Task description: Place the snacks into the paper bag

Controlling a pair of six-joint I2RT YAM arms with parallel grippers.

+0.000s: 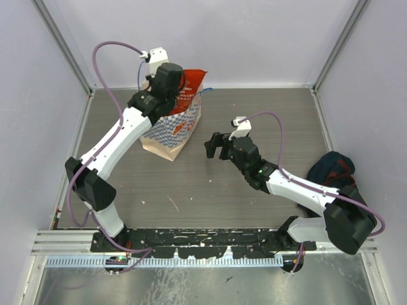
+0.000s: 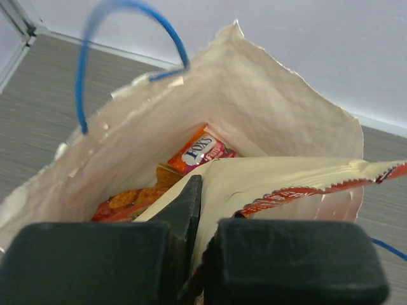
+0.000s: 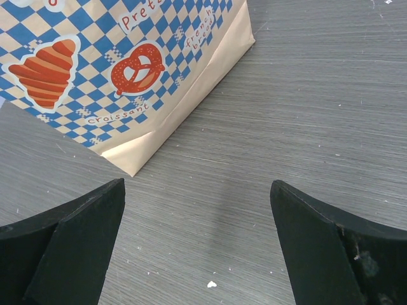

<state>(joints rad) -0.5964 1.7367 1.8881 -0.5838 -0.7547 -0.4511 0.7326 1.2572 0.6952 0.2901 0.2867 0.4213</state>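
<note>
The tan paper bag (image 1: 175, 124) with its blue-and-white checked band stands upright at the back left of the table. My left gripper (image 1: 170, 79) is over its mouth, shut on the red Doritos chip bag (image 1: 189, 86), which sticks up out of the opening. In the left wrist view the fingers (image 2: 184, 213) pinch the chip bag's edge (image 2: 299, 190) inside the paper bag (image 2: 254, 108). An orange pack with a white label (image 2: 200, 151) and a red-orange pack (image 2: 124, 202) lie lower inside. My right gripper (image 1: 216, 146) is open and empty over bare table, right of the paper bag (image 3: 127, 70).
A dark navy cloth bag with red trim (image 1: 332, 170) lies at the right edge of the table. The paper bag's blue cord handle (image 2: 95, 44) arches up near my left gripper. Grey walls and metal rails enclose the table.
</note>
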